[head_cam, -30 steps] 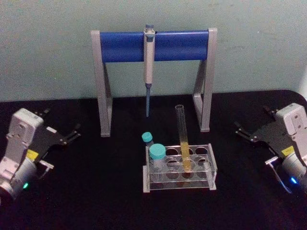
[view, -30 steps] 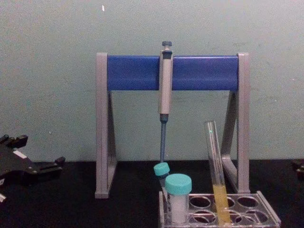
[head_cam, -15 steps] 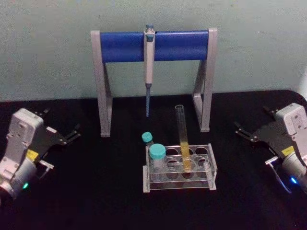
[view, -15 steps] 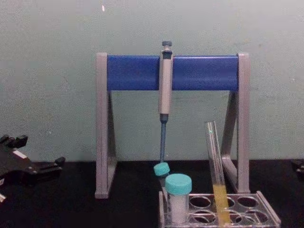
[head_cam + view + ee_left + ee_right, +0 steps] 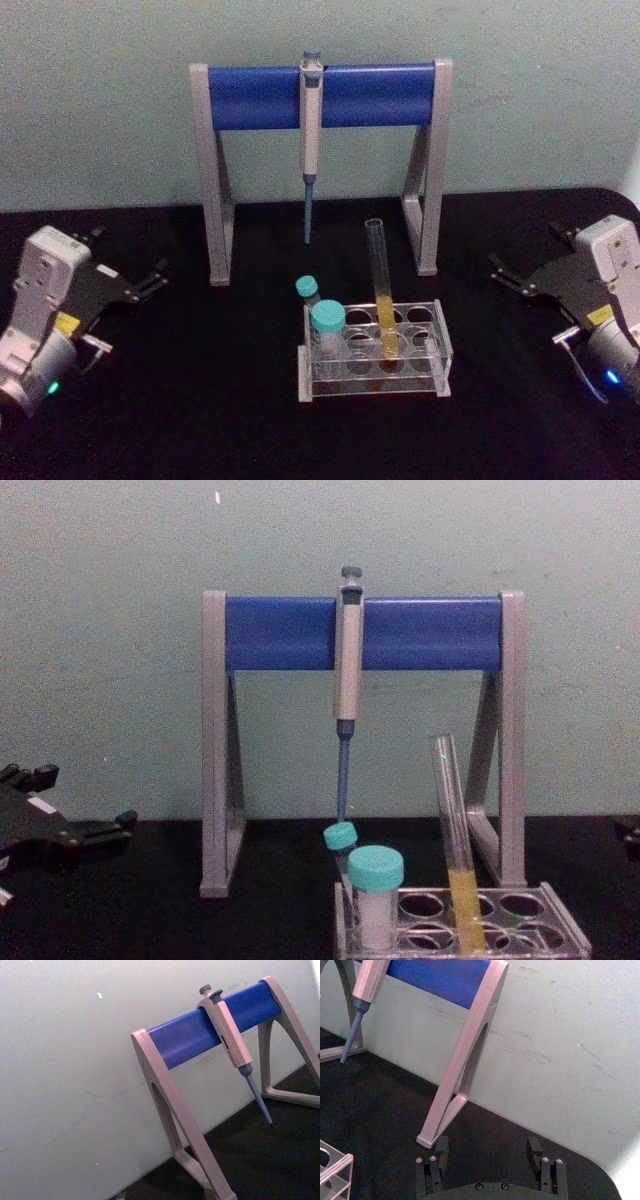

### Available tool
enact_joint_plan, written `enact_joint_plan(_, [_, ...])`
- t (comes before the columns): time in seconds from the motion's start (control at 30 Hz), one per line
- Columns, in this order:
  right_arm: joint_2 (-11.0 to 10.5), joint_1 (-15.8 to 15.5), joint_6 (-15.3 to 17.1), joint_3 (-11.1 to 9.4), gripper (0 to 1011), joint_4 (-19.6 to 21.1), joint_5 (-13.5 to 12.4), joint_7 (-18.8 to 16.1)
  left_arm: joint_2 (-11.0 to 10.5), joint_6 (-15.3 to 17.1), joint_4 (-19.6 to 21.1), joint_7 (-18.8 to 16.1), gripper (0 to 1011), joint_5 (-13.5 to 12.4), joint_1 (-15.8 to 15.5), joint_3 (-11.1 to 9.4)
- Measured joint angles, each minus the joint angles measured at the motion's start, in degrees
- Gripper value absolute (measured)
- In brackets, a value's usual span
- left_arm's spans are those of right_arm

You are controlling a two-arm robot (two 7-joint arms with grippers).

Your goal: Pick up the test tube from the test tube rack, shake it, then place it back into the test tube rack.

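Observation:
The test tube (image 5: pixel 380 275) stands in the clear test tube rack (image 5: pixel 441 352) at the table's middle, leaning slightly, with yellow-orange liquid in its lower part. From the chest view the test tube (image 5: pixel 451 815) rises well above the test tube rack (image 5: pixel 562 932). My left gripper (image 5: pixel 128 251) rests open at the far left of the table, well away from the rack, and it shows too in the chest view (image 5: pixel 84 798). At the far right my right gripper (image 5: pixel 526 250) is parked open, its fingers (image 5: pixel 440 1149) spread with nothing between them.
Two teal-capped vials (image 5: pixel 327 320) sit in the rack's left end. Behind the rack stands a grey-and-blue pipette stand (image 5: pixel 255 97) with a pipette (image 5: pixel 311 125) hanging from its bar. The wall is close behind. Black tabletop lies on both sides of the rack.

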State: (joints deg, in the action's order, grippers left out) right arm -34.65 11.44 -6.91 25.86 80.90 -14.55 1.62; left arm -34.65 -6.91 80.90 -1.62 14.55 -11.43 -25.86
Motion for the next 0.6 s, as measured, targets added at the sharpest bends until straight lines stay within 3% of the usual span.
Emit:
enact_joint_plan(0.4, [0.25,-0.62,-1.41,-1.14,1000,1.22,0.82,-1.54,0.00,0.00,0.00,0.00,1001,0.00,0.00,0.00])
enact_joint_plan(0.6, [0.40,-1.38,-3.33,-2.33,1000,2.81,-0.07,-4.15,0.00,0.00,0.00,0.00,1001,0.00,0.00,0.00])
